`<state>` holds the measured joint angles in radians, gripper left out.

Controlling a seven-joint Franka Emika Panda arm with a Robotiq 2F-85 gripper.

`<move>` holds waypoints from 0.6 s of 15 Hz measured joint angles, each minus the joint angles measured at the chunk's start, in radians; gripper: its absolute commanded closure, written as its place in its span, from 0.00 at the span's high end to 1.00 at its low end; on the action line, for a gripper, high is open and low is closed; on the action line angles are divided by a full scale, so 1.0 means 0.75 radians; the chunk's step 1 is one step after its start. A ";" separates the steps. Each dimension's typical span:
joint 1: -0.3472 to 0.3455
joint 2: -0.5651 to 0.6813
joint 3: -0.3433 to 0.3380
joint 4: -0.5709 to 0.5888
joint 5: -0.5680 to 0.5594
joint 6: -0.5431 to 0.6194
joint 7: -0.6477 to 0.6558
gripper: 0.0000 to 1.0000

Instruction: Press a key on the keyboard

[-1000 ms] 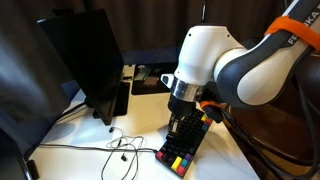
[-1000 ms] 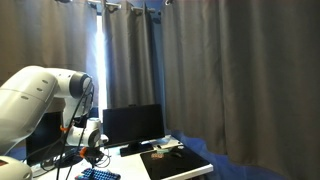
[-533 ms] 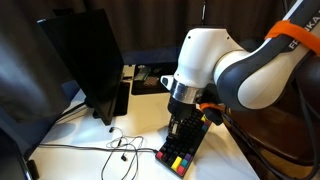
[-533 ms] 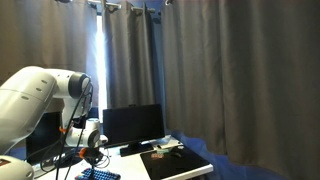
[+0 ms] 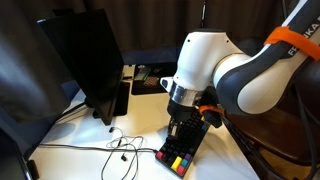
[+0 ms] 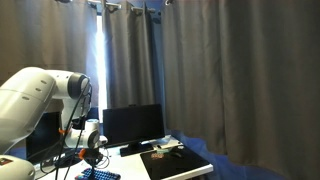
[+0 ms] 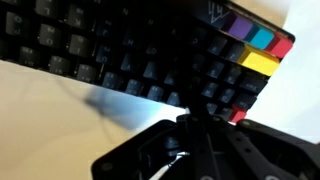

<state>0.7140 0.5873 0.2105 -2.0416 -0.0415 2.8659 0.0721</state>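
Note:
The keyboard (image 5: 180,157) lies on the white table, with black keys and red, yellow, cyan and purple keys at its near end. In the wrist view the keyboard (image 7: 130,55) fills the top, with purple, cyan, yellow and red keys at the right. My gripper (image 5: 181,138) points straight down onto the keyboard's middle, shut, with nothing between its fingers. In the wrist view the gripper (image 7: 186,121) has its closed tip against the black keys near the coloured end. Whether a key is pushed down I cannot tell.
A dark monitor (image 5: 85,60) stands at the left, with thin cables (image 5: 120,146) on the table in front of it. In an exterior view a flat black mat (image 6: 172,162) lies beside the monitor (image 6: 132,125). Dark curtains hang behind.

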 measured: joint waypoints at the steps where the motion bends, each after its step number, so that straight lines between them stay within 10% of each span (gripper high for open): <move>1: 0.004 0.006 -0.003 0.006 0.000 0.000 0.002 0.00; 9: 0.025 0.012 -0.022 0.016 0.000 0.001 0.014 0.00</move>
<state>0.7329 0.5963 0.1936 -2.0295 -0.0418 2.8663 0.0828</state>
